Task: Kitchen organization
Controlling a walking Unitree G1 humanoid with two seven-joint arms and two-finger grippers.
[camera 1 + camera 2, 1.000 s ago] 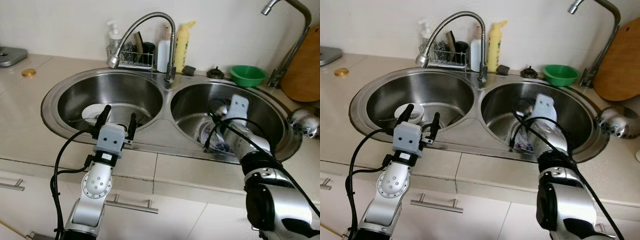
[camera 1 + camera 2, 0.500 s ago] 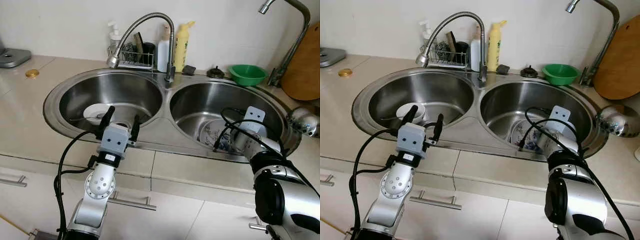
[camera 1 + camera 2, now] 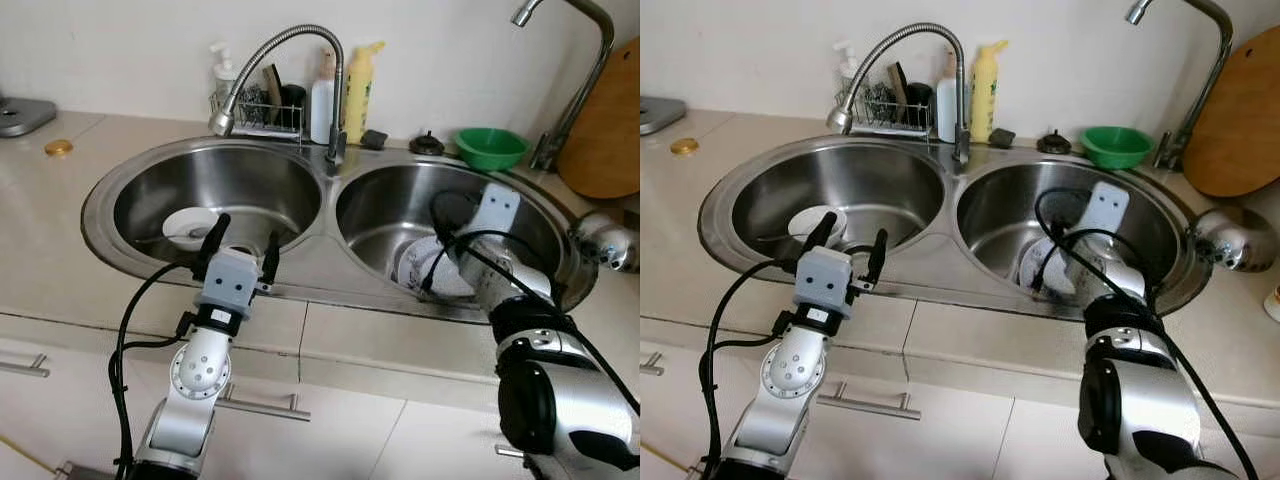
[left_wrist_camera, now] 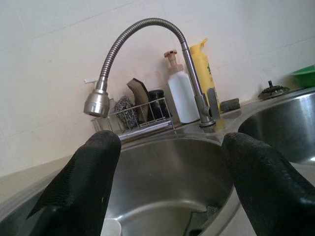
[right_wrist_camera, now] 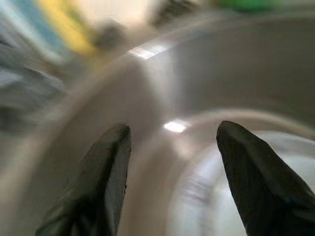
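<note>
Double sink on counter, both grippers at the basins, nothing gripped.

Eye views: left gripper (image 3: 240,238) over front rim of left basin (image 3: 250,190), fingers spread apart, empty; small white bowl (image 3: 190,224) on that basin's floor just beyond the fingers. Right arm reaching down into right basin (image 3: 1140,215), its wrist over a white plate (image 3: 1040,268) lying on the basin bottom. Gooseneck faucet (image 3: 290,45) between basins; yellow bottle (image 3: 358,78), white bottle (image 3: 322,100) and wire rack (image 3: 262,115) at the wall, green bowl (image 3: 490,148) beyond right basin. Left wrist view: fingers (image 4: 83,182) wide apart, faucet and rack ahead. Right wrist view: blurred; right gripper (image 5: 170,172) fingers apart, pale round shape below, probably the plate, no contact visible.
</note>
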